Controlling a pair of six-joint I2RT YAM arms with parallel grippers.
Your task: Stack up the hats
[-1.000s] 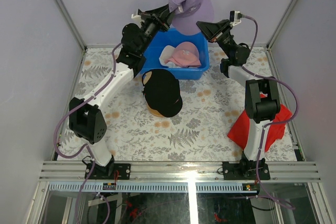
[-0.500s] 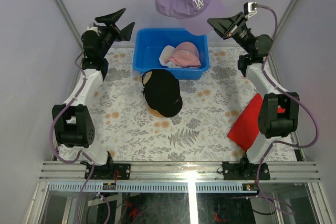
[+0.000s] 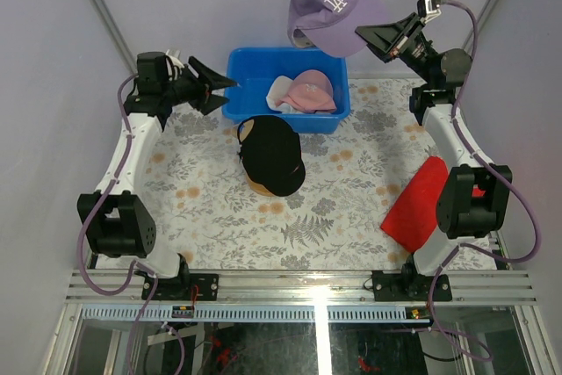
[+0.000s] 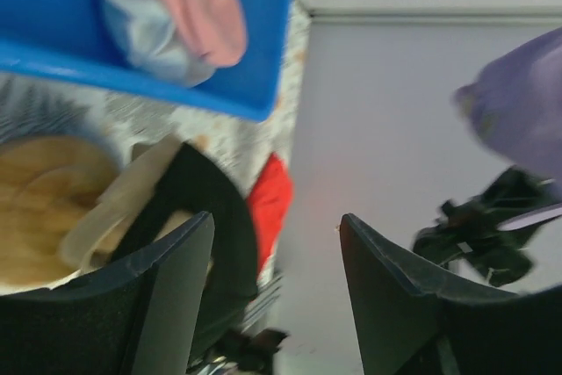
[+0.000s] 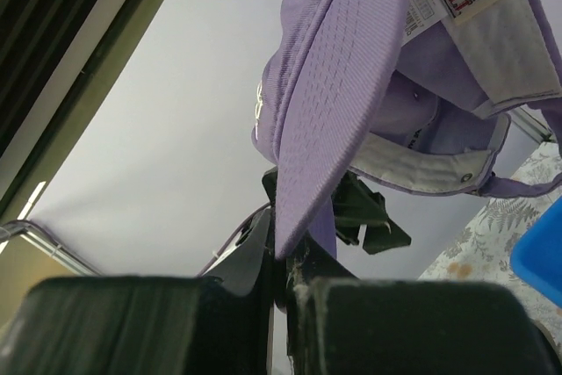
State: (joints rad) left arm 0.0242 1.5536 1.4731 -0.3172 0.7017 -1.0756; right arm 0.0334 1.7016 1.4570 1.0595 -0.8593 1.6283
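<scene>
Four hats: lavender, pink, white and black show from above; a tan layer is seen only in part.
Lavender hat (image 3: 338, 10): held in the air off the 1 o'clock corner of the blue bin (image 3: 246, 68), logo side facing up in the top view, touching no other hat.
Right gripper (image 5: 285, 274): clamped on the lavender hat's brim – the wrist view shows the fingers pressed together with the brim edge between them and the hat's inside band above.
Left gripper (image 4: 274, 221): fingers spread apart, nothing between them, at 9 o'clock of the bin, just beside its wall.
Pink hat (image 3: 312, 90): inside the bin, toward 3 o'clock.
White hat (image 3: 281, 92): inside the bin, touching the pink one at its 9 o'clock side.
Black hat (image 3: 274, 154): on the table (image 3: 351, 208), near centre, just beyond the bin's 6 o'clock wall.
Tan layer (image 3: 256, 185): peeks out under the black hat at 6 o'clock – cap or wood, I cannot tell.
Red cloth (image 3: 417, 204): flat at the table's 4 o'clock edge, beside the right arm.
</scene>
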